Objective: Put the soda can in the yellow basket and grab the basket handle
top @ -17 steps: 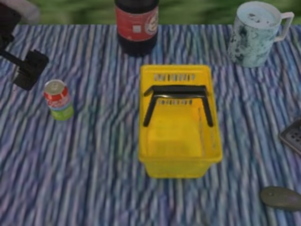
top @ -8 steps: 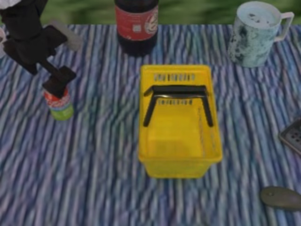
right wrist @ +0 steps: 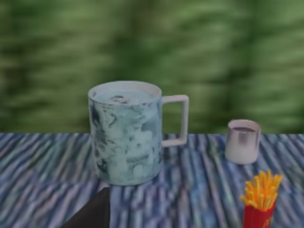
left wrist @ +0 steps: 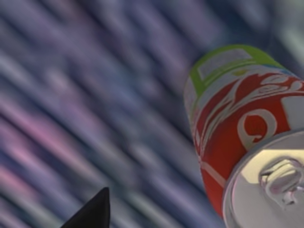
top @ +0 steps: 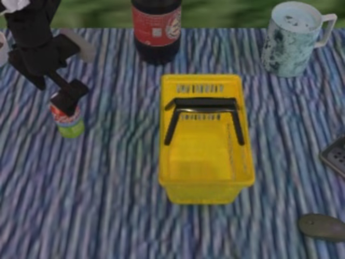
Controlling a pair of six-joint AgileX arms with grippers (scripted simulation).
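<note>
Left gripper (top: pixel 69 97) sits directly over the small red-and-lime metal soda can (top: pixel 68 120), hiding its top; whether the fingers are spread or closed on it cannot be told. Can stands upright on the blue striped tablecloth (top: pixel 108 205), at the table's left, well apart from the bright yellow slotted plastic basket (top: pixel 207 191). Thin black U-shaped basket handle (top: pixel 202 102) lies across the rim. Right arm is out of the top view.

Left arm reaching down at the bench's far left.
The left gripper (top: pixel 69 97) points down and toward the right; the right arm's own gripper shows only as one dark fingertip (right wrist: pixel 92 213).
</note>
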